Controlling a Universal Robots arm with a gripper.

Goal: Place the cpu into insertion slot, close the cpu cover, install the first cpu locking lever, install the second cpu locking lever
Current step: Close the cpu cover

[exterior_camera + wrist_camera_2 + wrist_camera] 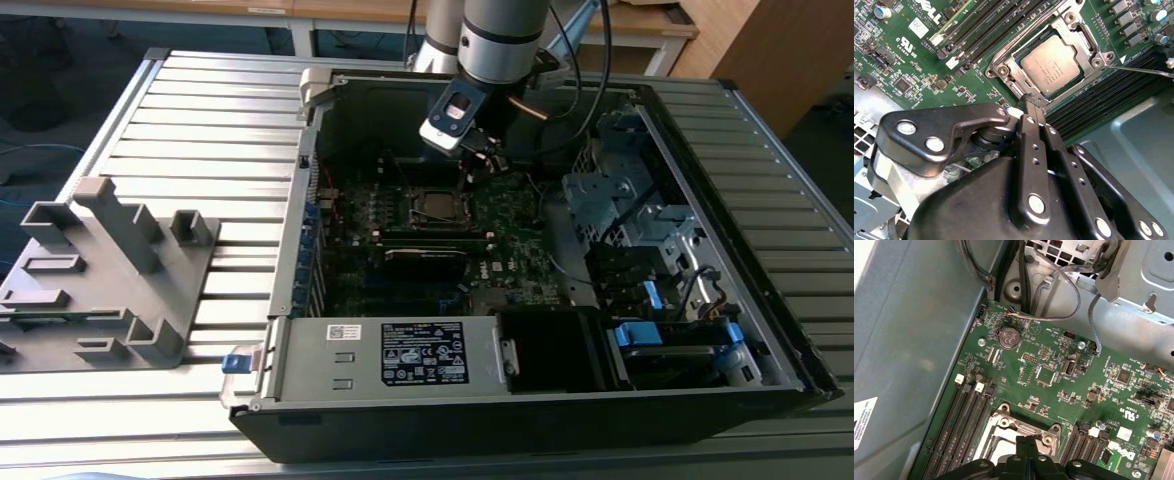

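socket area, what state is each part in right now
cpu: seated, top up
cover: down, framing the cpu
lever: juts out past the cover's corner, looks unlatched
gripper: shut, tips at the cover's edge
case: lying flat, side open

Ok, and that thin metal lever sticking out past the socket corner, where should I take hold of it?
Probably on the bare straight stretch of the lever over the memory slots, away from the cpu cover. It is a thin rod running along the board, so come from above with the jaws across it. The gripper is shut now.
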